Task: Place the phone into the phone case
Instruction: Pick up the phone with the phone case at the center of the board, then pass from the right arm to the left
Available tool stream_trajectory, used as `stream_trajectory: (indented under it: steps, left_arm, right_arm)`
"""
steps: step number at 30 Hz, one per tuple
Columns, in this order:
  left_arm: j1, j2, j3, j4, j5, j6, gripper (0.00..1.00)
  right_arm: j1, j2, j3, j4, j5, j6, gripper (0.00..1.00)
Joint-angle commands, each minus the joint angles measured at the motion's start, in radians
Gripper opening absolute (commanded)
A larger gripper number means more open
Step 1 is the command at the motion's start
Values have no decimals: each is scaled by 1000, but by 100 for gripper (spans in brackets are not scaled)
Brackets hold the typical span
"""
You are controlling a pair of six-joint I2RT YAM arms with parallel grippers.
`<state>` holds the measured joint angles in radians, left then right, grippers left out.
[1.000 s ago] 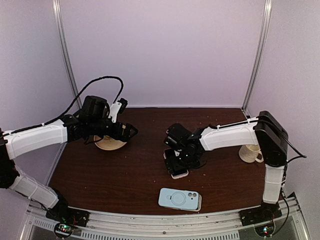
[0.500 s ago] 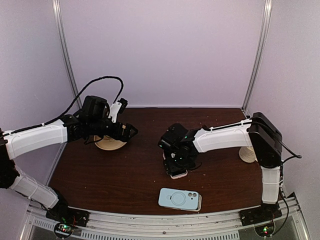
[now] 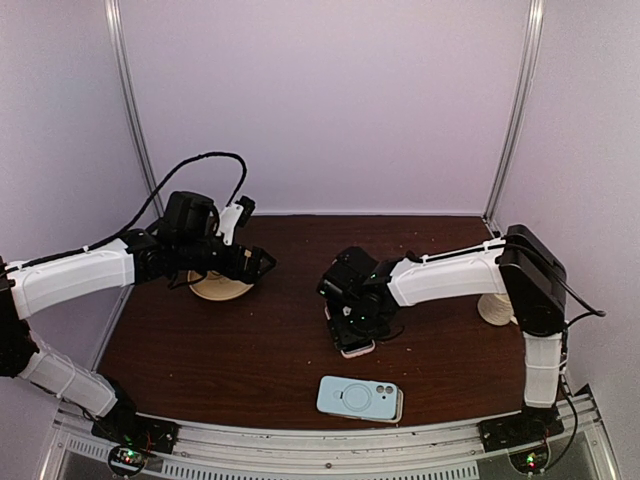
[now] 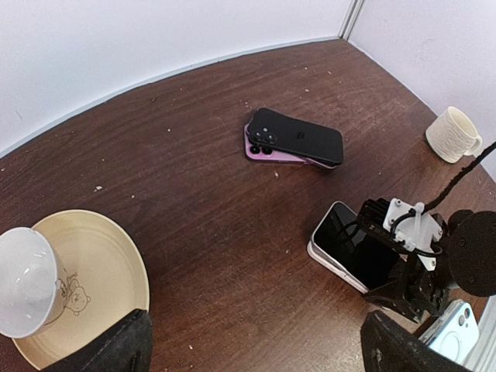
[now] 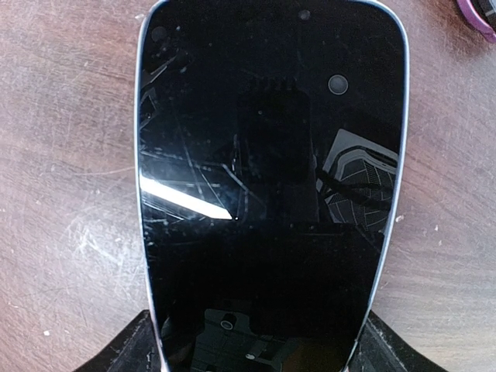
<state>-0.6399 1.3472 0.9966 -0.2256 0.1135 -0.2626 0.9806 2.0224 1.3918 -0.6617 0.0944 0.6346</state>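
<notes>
**Between the right fingers: one phone, not yet cased**

Between the right fingers [image 5: 128, 353]: 1 phone [image 5: 271, 178], flat on the surface [image 4: 194, 194], screen up, scratched. The fingers flank its two long edges at one end. Whether they press it or merely stand beside it cannot be told. Lying flat with both edges free, it probably suits a grip across its width.

Toward the arm bases from the right fingers, apart from the phone: 1 phone case [image 3: 358, 397], light blue, back upward with ring and lens holes showing. It would likely need turning before the phone goes in. Whether it is hollow cannot be seen.

Beyond the right fingers, on the far side: 1 black phone [image 4: 298, 134], lying askew on 1 purple slab [image 4: 260, 151], which may be a phone or a case.

Well off to the outer side of the right fingers: 1 cup [image 4: 452, 133], upright.

Left fingers [image 4: 124, 349]: spread wide, holding nothing, hanging above the surface. Judged to be waiting clear of the work.

Below and beside the left fingers: 1 plate [image 4: 101, 271], with 1 white bowl [image 4: 23, 279] at its edge.
</notes>
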Motion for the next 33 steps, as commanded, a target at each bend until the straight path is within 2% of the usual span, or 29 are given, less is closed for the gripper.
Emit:
stream_trajectory:
  steps: [1, 7, 16, 21, 24, 27, 33]
  left_arm:
    - [9, -31, -4, 51, 12, 13, 97]
    - [9, -28, -6, 54, 16, 13, 97]
    - [8, -19, -18, 102, 115, -22, 96]
    - [8, -26, -92, 328, 308, -151, 97]
    - [6, -14, -149, 482, 367, -275, 98]
    - [0, 0, -182, 598, 364, -371, 97]
    - [-29, 12, -202, 725, 323, -449, 98]
  right_arm:
    - [1, -41, -50, 21, 50, -46, 28]
    - [10, -123, -116, 150, 52, -88, 17]
    - [35, -227, -158, 278, 149, -162, 12]
    - [60, -293, -132, 368, 236, -232, 9]
    - [91, -322, -101, 418, 276, -278, 9]
    - [119, -337, -73, 461, 296, -321, 9]
    - [160, -337, -37, 511, 293, -355, 9]
